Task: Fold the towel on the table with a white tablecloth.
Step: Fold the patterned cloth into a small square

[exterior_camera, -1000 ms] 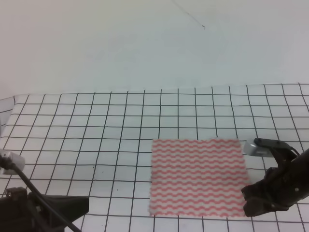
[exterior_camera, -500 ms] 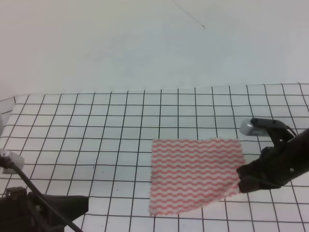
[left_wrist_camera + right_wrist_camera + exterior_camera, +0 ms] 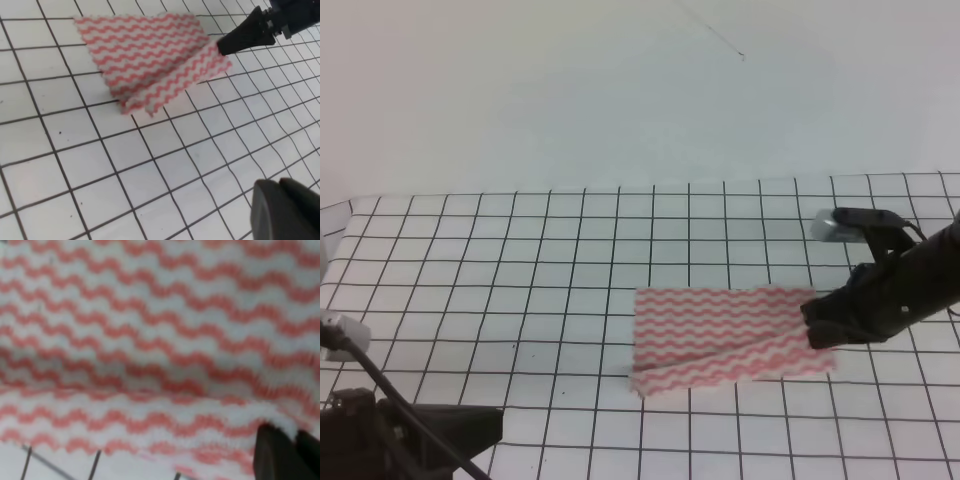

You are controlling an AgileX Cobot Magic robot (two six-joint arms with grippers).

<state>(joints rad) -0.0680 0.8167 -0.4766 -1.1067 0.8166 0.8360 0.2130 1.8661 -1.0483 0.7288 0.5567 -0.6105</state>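
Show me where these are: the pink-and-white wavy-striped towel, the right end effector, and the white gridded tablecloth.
pink-and-white wavy-striped towel [image 3: 710, 320]: exterior high view, on its flat upper layer.
right end effector [image 3: 817, 328]: exterior high view, at its dark tips on the towel's raised edge.
white gridded tablecloth [image 3: 520, 280]: exterior high view, on a bare square.

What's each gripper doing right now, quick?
Left gripper: away from the towel; state cannot be told.
Right gripper: closed on the towel's right edge.

The towel [image 3: 150, 62] lies on the white tablecloth [image 3: 100, 170] at the far side, its right corner lifted and doubled over — pinched by the right gripper [image 3: 223, 46], which reaches in from the far right. A dark blurred shape fills the near right corner.
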